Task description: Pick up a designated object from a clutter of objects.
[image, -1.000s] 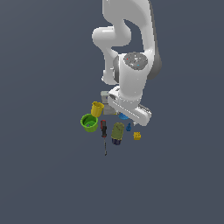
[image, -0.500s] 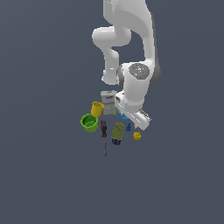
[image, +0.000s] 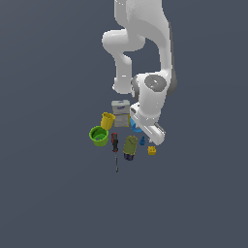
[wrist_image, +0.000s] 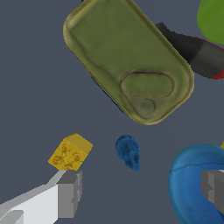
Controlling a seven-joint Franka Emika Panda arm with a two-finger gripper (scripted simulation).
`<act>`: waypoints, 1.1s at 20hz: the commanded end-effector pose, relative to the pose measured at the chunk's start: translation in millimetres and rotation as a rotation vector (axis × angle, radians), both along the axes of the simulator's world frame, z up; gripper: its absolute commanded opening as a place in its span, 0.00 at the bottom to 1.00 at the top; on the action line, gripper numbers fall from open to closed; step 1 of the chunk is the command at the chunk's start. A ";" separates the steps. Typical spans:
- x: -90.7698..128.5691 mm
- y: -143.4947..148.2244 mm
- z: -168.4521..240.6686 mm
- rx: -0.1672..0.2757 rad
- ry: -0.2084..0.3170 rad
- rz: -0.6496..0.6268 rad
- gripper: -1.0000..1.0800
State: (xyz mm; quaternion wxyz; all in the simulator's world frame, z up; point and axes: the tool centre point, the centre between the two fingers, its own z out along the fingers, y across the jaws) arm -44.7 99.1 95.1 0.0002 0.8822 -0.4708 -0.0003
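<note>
I have the arm (image: 150, 101) lower than it was a second ago, its wrist now sunk toward the lower right of the pile in the middle of the exterior view, so I judge the approach nearly finished. The green-topped tin fills the top of the wrist picture, the light-blue cup (wrist_image: 197, 183) sits at lower right, the yellow block (wrist_image: 70, 152) at lower left. The gripper (wrist_image: 142, 190) is spread wide, clamped on nothing. The small dark-blue cone (wrist_image: 128, 152) lies between the fingers' line, just ahead of them, untouched.
</note>
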 end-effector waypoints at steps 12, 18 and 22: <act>-2.0 1.0 -20.9 0.000 0.000 -0.011 0.96; -2.3 0.9 -46.2 0.000 -0.001 -0.013 0.96; -1.9 1.0 -52.4 0.000 -0.001 -0.013 0.96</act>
